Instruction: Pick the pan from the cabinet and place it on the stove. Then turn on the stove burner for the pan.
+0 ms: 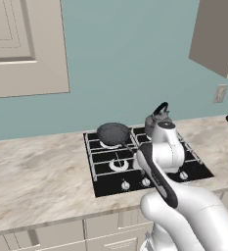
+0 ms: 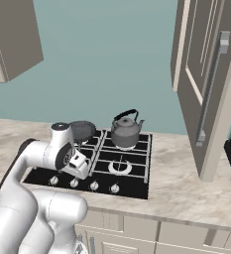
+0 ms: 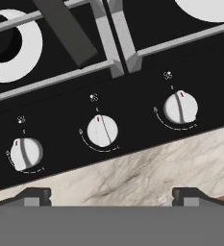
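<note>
Marble-look counter (image 1: pixel 37 171) under teal wall (image 1: pixel 130 59), pan (image 1: pixel 113 133) on black stove (image 2: pixel 132 171), tool (image 3: pixel 111 194) wide open above knobs (image 3: pixel 102 130)

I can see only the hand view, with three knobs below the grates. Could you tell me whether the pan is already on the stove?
Observer: Yes, the pan sits on the rear left burner of the stove, its handle pointing toward the front.
Operator: Thank you. Is anything else on the cooktop?
Observer: A grey kettle stands on the rear right burner, apart from the pan.
Operator: And the cabinet?
Observer: The cabinet door to the right of the stove appears swung open.
</note>
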